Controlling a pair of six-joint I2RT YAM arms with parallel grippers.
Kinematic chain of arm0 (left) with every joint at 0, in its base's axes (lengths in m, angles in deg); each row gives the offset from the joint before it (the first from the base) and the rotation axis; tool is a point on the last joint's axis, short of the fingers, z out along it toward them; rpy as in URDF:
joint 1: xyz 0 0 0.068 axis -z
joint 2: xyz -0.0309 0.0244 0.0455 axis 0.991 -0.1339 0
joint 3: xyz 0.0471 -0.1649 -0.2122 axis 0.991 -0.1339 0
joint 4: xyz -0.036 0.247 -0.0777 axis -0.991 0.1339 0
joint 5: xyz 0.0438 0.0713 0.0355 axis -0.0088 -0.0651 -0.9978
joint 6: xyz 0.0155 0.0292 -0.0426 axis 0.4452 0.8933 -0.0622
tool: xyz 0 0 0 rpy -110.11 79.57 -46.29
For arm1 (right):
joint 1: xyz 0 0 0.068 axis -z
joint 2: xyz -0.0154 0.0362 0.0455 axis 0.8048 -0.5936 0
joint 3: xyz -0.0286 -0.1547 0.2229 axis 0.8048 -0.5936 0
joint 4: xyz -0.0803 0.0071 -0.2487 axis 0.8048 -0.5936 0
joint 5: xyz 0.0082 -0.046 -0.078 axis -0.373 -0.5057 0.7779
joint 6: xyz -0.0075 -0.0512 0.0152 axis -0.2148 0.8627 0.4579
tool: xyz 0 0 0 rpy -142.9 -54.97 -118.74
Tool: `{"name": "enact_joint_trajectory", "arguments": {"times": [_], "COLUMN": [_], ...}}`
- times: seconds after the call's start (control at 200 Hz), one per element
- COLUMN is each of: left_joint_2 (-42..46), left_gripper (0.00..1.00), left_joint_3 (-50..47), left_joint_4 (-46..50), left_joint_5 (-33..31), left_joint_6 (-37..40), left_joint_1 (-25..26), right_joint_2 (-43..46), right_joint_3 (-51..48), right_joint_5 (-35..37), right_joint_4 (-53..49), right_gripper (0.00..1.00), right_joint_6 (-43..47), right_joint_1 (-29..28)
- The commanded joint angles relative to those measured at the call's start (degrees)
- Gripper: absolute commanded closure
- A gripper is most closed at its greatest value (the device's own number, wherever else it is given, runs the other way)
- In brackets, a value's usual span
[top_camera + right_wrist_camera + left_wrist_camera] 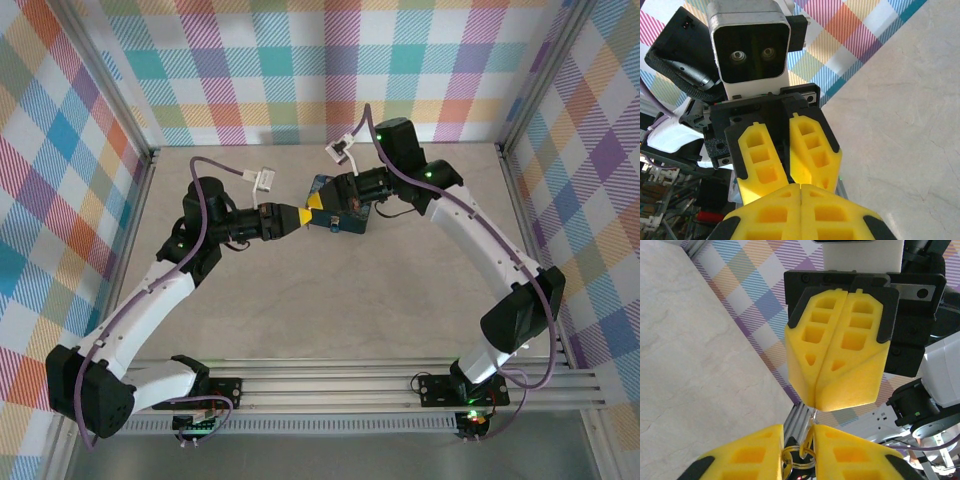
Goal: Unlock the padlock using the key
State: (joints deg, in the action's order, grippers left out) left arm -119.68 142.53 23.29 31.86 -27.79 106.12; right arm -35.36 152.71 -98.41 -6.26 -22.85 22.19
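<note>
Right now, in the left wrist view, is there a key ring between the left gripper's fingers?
Yes, a yellow metal key ring sits in the narrow gap between the yellow fingers of the left gripper.

Key ring (798,458) half hidden between left fingers (745,457)

white/blk arms (150,290), purple cables (370,125), green leds (428,176), yellow foam pincer pads (840,355).

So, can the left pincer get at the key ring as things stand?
Probably yes: the key ring sits between the fingers of the left pincer, held by the nearly shut right pincer close ahead.
</note>
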Motion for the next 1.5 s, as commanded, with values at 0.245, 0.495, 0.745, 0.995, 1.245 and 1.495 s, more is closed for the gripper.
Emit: {"name": "enact_joint_trajectory", "arguments": {"times": [0.245, 0.495, 0.745, 0.995, 1.245, 1.495], "left_joint_2": [0.81, 0.06, -1.08, -1.97, -2.89, -1.76], "left_gripper": [0.66, 0.67, 0.67, 0.73, 0.86, 1.00], "left_joint_3": [0.54, 0.15, -0.18, 0.03, 0.64, 0.63], "left_joint_4": [-1.83, -4.26, -5.64, -5.81, -5.89, -2.87], "left_joint_5": [0.44, 3.92, 5.60, 6.46, 7.54, 7.09], "left_joint_6": [-1.66, -3.86, -5.36, -5.41, -5.36, -2.77], "left_joint_1": [-2.78, -3.16, -3.02, -2.90, -2.94, -2.98], "right_joint_2": [0.94, 1.32, 1.35, 1.38, 1.58, 1.65], "right_joint_3": [-0.80, -1.54, -2.13, -3.07, -3.74, -4.40], "right_joint_5": [-1.51, -1.77, -1.95, -2.11, -2.04, -1.80], "right_joint_4": [0.75, 2.52, 4.06, 5.89, 7.78, 9.36], "right_gripper": [1.00, 1.00, 1.00, 1.00, 1.00, 1.00], "right_joint_6": [1.66, 0.35, -0.93, -2.51, -4.34, -5.67], "right_joint_1": [0.90, 1.16, 1.16, 1.09, 0.99, 0.84]}}
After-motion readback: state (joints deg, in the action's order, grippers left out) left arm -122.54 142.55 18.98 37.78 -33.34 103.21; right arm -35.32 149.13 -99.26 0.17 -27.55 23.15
